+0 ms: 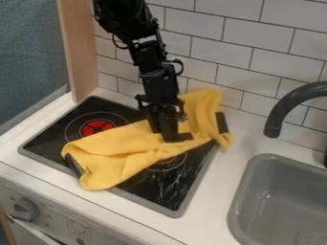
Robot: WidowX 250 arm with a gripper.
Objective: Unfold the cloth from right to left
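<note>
Yellow cloth (125,146) lies slantwise over the cooktop (163,194), from the view's lower left, near the hob's front left edge, to the back right, where it passes off the hob onto the counter (214,184). Its upper right part is bunched and raised beside the tiled wall (256,74); the middle is creased; the lower left end is doubled over in loose folds. Two dark strips show at the cloth, one at the left end (75,165), one at the right (222,123); nature of both unclear. Gripper (177,138) hangs down at the middle of the cloth, just right of centre, apparently touching or very near the fabric. Whether it is open, closed or gripping a fold: cannot tell. Black arm (150,60) enters from the top edge. Step in hand, as judged: working the folded right-hand portion, either taking a hold or setting one down. Unfolding looks incomplete, given the bunching. Next move calls for a hold on the top layer only, a slight lift, then a low sweep toward the view's left, and release once the layer lies flat. Risk: pinching both layers would drag the whole cloth rather than open it. Surroundings: red burner disc (98,128) on the hob left of the cloth; control knob (26,209) on the front panel below; to the right, grey sink (252,191) under a dark faucet (284,103); wooden panel (80,48) at the back left.
</note>
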